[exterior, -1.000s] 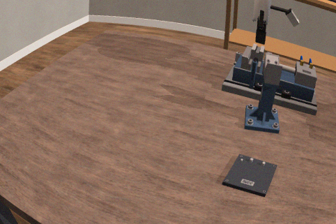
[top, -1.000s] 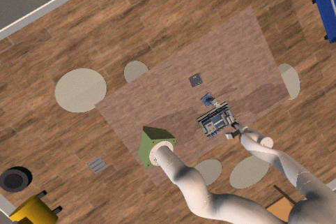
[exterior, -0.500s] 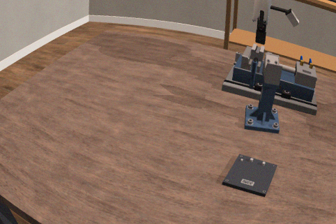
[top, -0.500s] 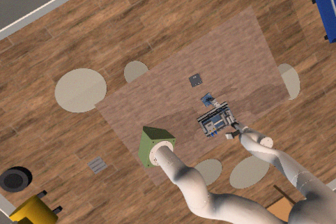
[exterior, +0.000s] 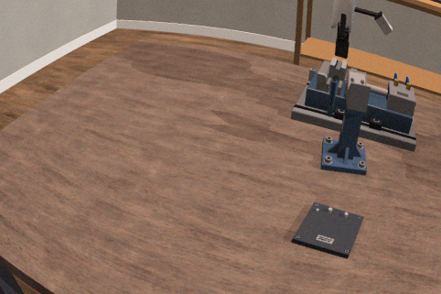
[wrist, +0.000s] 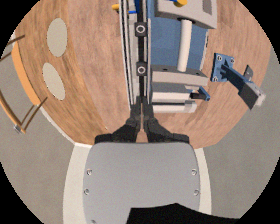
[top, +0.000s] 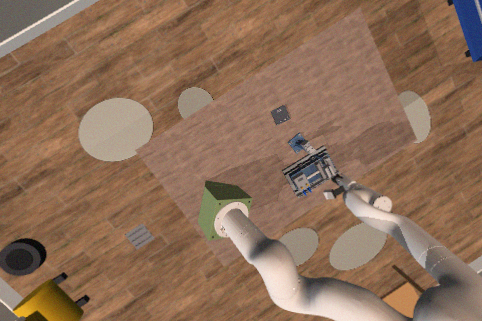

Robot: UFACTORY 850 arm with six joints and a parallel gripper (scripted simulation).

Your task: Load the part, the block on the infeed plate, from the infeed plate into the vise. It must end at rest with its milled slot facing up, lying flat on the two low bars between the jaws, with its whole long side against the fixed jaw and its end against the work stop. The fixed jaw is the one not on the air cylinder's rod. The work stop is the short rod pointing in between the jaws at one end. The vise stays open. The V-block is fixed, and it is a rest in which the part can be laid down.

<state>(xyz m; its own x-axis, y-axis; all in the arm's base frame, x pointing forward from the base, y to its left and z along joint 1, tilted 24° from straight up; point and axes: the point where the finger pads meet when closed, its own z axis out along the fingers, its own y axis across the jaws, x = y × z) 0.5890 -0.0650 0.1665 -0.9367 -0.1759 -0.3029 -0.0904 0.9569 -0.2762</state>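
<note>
The dark infeed plate [exterior: 328, 229] lies at the front of the table with nothing on it; it also shows in the overhead view [top: 280, 115]. The vise [exterior: 357, 102] has a blue body on a grey base, with the air cylinder [exterior: 402, 96] at its right end. A grey block with a notch in its top [exterior: 337, 70] sits at the vise's far end; I cannot tell whether it is the part. My gripper [exterior: 341, 53] hangs just above that block, pointing straight down, shut and empty. In the wrist view the shut fingertips [wrist: 143, 106] sit over the edge of the vise [wrist: 167, 43].
A blue pedestal [exterior: 344, 155] bolted in front of the vise carries a grey head; it also shows in the overhead view [top: 298, 142]. A wooden shelf rack [exterior: 366, 22] stands behind the vise. The green arm base [top: 222, 209] is at the table's near side.
</note>
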